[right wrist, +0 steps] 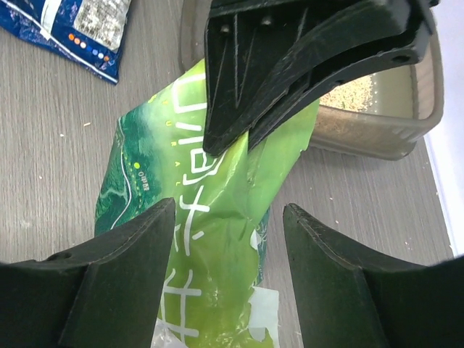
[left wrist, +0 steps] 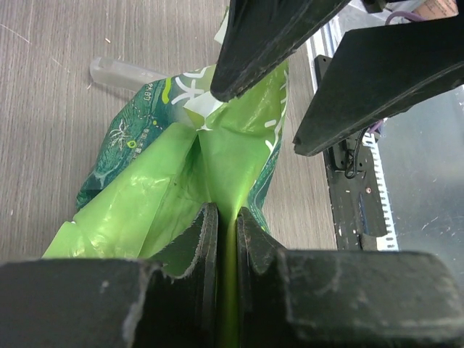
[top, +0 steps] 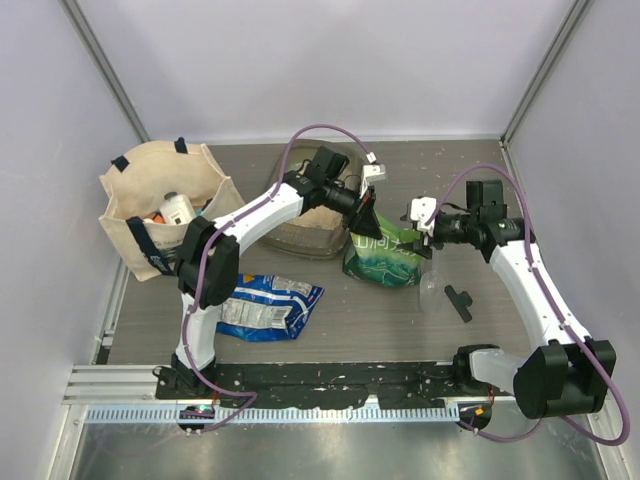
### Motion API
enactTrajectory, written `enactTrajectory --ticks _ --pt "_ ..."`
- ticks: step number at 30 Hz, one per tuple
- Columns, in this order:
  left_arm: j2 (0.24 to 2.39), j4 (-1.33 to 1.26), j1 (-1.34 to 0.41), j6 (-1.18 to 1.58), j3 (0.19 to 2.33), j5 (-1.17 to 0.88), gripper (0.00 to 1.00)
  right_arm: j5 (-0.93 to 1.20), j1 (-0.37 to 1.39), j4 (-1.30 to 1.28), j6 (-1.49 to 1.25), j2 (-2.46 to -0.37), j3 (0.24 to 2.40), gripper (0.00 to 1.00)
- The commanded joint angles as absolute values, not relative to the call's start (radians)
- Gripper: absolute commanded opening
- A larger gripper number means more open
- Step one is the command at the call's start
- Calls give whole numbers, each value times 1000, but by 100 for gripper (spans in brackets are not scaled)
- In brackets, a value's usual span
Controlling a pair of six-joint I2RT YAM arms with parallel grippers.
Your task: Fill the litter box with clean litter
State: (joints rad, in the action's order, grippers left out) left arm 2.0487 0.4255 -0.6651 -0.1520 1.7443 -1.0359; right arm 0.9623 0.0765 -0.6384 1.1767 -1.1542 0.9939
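The litter box (top: 300, 238) stands at the back middle, partly hidden by my left arm; its rim also shows in the right wrist view (right wrist: 406, 127). Tan clean litter (right wrist: 349, 93) lies inside it. A green-and-white printed bag (top: 385, 260) stands just right of the box. My left gripper (top: 367, 220) is shut on the bag's top fold (left wrist: 217, 156). My right gripper (top: 408, 238) is open, its fingers (right wrist: 138, 246) on either side of the bag (right wrist: 210, 188) without touching it.
A beige tote bag (top: 160, 205) with items stands at the back left. A blue crinkly packet (top: 270, 305) lies at the front left. A clear plastic piece (top: 432, 288) and a small black part (top: 460, 302) lie right of the green bag.
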Motion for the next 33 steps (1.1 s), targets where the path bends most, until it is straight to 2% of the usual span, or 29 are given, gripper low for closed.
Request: enactTrajectory --ticks 1,17,21,28,33 --pt "2045 425 -647 -72 1746 -1077 2 976 81 -695 1313 -1175 1032 66" --pt "2046 338 -614 38 1732 -1121 1 963 48 -697 1309 -1266 1002 60" --pt "2036 327 -609 35 1718 -1129 1 980 20 -631 1206 -1288 982 59" --pt "2028 301 -607 57 1712 -1127 1 999 -28 -588 1074 -1315 962 52" --pt "2016 301 -606 45 1697 -1123 1 1002 -61 -427 765 -1313 914 48"
